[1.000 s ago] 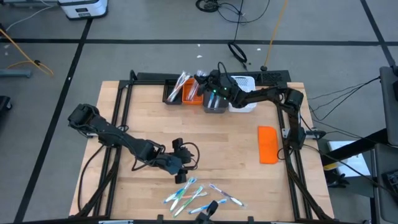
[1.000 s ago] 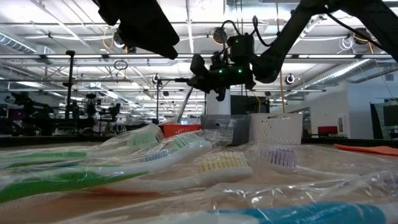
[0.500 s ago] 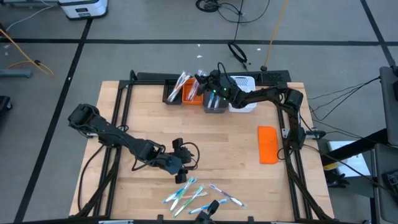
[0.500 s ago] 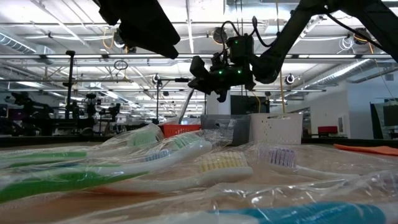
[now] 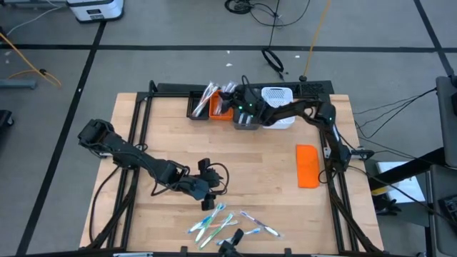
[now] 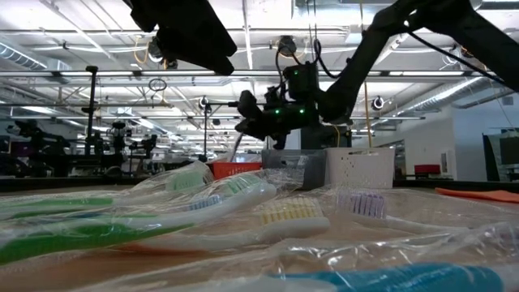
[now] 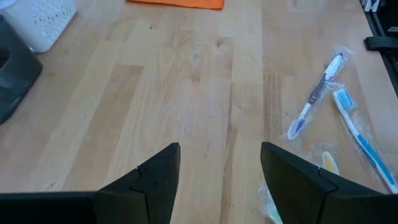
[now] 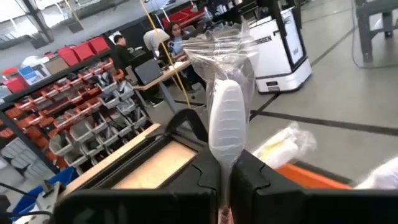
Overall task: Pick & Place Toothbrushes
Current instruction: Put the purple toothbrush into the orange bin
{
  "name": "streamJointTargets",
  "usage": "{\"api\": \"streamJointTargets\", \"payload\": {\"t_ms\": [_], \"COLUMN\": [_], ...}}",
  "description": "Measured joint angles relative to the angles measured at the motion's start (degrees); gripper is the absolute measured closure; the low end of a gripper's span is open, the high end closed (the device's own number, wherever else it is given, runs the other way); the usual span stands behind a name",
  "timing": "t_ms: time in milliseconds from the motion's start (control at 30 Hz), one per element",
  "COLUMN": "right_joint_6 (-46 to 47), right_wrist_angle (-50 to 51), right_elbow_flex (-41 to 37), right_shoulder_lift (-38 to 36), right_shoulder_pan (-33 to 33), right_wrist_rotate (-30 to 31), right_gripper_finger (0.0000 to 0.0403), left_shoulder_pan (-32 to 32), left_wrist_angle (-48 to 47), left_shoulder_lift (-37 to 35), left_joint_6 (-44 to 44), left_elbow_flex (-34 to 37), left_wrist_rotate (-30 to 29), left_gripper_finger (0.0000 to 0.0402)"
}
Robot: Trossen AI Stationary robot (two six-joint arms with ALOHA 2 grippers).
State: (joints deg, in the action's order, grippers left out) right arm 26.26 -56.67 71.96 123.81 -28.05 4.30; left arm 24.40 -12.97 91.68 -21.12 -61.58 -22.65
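Several wrapped toothbrushes point(image 5: 223, 221) lie flat in a loose pile by the table's near edge, filling the foreground of the low view point(image 6: 235, 207). My left gripper point(image 5: 207, 195) hovers open just on the far side of the pile; two of the toothbrushes point(image 7: 317, 93) show past its fingers point(image 7: 155, 180). My right gripper point(image 5: 230, 95) is raised over the row of bins at the far edge, above the orange bin point(image 5: 221, 108), and is shut on one wrapped toothbrush point(image 8: 227, 121). More toothbrushes point(image 5: 207, 96) lean upright in the black bin point(image 5: 198, 110). My right gripper pinches the wrapped toothbrush between its two fingers point(image 8: 249, 177). The white rounded end point(image 8: 227, 149) and the crinkled clear wrapper point(image 8: 224, 50) stick out past the fingertips, along the fingers. The toothbrush is lifted clear over the bins; the rest of it is hidden behind the fingers.
At the far edge a dark grey bin point(image 5: 247, 118) and a white perforated bin point(image 5: 280, 108) stand beside the orange and black ones. A flat orange block point(image 5: 307, 165) lies near the right edge. Bare wood point(image 5: 250, 160) spans the middle of the table. People sit in the room beyond.
My right gripper, still shut on the toothbrush, has sunk a little. The left arm and the pile have kept still.
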Motion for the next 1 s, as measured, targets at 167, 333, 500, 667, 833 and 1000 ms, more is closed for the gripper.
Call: {"api": "streamJointTargets", "payload": {"t_ms": [167,333,500,667,833,1000], "right_joint_6": [1.4,0.7,0.6,0.5,-0.3,-1.8], "right_wrist_angle": [0.4,0.1,0.4,0.4,0.4,-0.1], "right_elbow_flex": [0.6,0.7,0.7,0.7,0.7,0.7], "right_shoulder_lift": [0.5,0.4,0.4,0.4,0.4,0.4], "right_shoulder_pan": [0.0,0.0,0.0,0.0,0.0,0.0], "right_wrist_rotate": [-0.1,-0.1,-0.1,-0.1,-0.7,-1.6], "right_gripper_finger": [0.0398,0.0399,0.0377,0.0353,0.0329,0.0289], "left_shoulder_pan": [0.0,0.0,0.0,0.0,0.0,0.0], "left_wrist_angle": [-0.3,-0.4,-0.4,-0.4,-0.4,-0.4], "left_shoulder_lift": [0.0,0.0,0.0,0.0,0.0,0.0], "left_joint_6": [0.0,0.0,0.0,0.0,0.0,-0.1], "left_elbow_flex": [0.0,0.0,0.0,0.0,0.0,0.0], "left_wrist_rotate": [0.0,0.0,0.0,0.0,0.0,0.0], "left_gripper_finger": [0.0176,0.0176,0.0176,0.0176,0.0176,0.0176]}}
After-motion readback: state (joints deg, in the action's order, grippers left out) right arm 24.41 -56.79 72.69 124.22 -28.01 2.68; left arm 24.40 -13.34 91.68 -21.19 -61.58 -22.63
